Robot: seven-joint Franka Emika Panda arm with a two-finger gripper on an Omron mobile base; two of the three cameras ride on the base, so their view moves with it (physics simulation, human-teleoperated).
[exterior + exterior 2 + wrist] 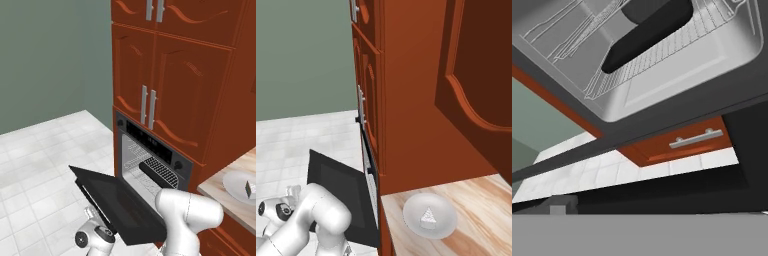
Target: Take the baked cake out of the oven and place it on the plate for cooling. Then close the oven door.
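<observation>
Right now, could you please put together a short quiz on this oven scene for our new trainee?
1. True or false: the oven door is shut.
2. Where does the baked cake lie? A) on the wire rack B) on the plate C) on the floor
3. Fill in: the flat black tray rests on the wire ____ inside the oven.

Key
1. False: the door hangs open, tilted out over the floor.
2. B: the small wedge sits on the white plate on the counter, right of the oven.
3. rack.
</observation>
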